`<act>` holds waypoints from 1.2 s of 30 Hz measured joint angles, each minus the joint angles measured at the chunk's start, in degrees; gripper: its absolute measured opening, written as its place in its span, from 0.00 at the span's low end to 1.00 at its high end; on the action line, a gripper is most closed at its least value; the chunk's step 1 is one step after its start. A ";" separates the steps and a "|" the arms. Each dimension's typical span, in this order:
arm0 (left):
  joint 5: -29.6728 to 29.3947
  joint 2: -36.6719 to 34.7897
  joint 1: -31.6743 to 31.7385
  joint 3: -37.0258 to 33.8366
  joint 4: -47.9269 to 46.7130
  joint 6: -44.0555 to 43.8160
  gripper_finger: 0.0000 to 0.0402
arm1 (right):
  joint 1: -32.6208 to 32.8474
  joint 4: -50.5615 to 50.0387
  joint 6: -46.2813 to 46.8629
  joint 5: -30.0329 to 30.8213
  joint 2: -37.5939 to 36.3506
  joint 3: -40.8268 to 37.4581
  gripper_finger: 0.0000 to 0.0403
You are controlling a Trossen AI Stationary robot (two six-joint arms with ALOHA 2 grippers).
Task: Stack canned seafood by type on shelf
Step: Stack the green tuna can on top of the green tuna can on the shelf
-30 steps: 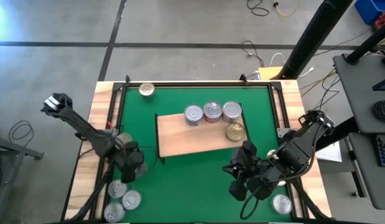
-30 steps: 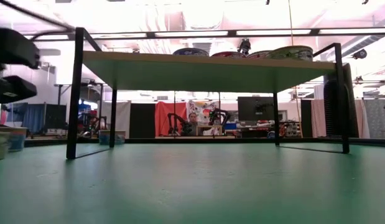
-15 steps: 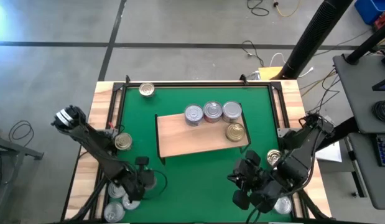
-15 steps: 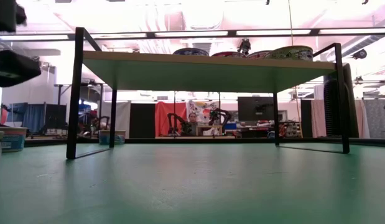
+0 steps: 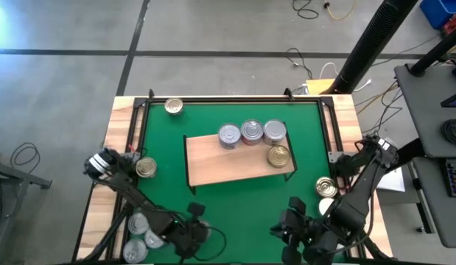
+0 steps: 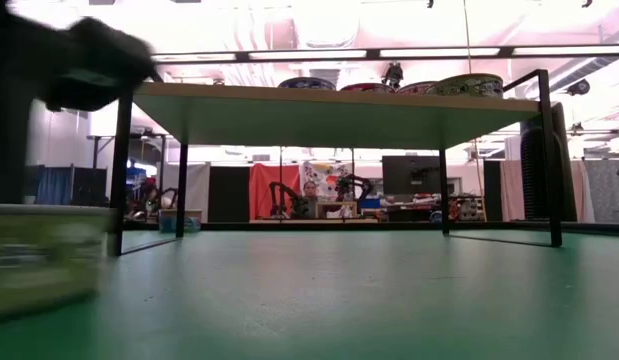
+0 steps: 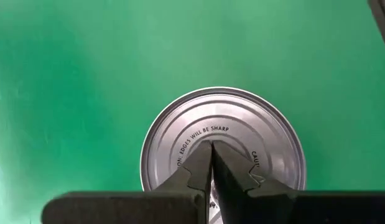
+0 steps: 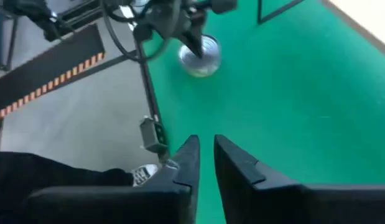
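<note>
Since a second ago, both arms have been drawn back toward the bench's near edge. Four tins (image 5: 253,134) are seen on the shelf (image 5: 220,162), three silver in a row and one gold beside them. The left pincer (image 5: 194,234), clenched and empty, is pressed on a silver tin's lid, sliding it across the mat (image 5: 235,206). The right pincer (image 5: 294,234) is held slightly parted, grasping nothing.

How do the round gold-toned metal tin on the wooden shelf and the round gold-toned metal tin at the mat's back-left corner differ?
The shelf's gold-toned round tin stands raised on the light-wood shelf board; the back-corner gold-toned round tin stands directly on the green mat.
The shelf tin sits close beside three silver tins; the corner tin stands alone.
Both are upright, ringed lids up.
</note>
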 joint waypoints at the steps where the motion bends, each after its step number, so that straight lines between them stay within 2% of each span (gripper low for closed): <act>1: 0.00 0.96 0.83 1.44 0.04 0.07 0.00 | 0.30 0.76 0.04 0.05 -0.01 -0.60 0.12; 9: -6.50 4.38 5.75 10.52 -1.98 -0.40 0.00 | 2.30 0.97 9.49 -0.17 0.03 -6.15 0.32; 17: -8.81 1.09 8.00 8.31 -5.18 -5.08 0.00 | 4.52 3.32 14.49 -0.13 0.38 -7.52 0.44; 28: -14.79 -5.43 11.33 7.12 -11.38 -5.07 0.00 | 5.38 7.83 14.22 1.46 2.15 -7.52 0.51; 36: -17.69 -11.65 13.14 0.38 -11.98 -6.26 0.00 | 5.48 8.09 15.13 4.80 2.55 -7.52 0.51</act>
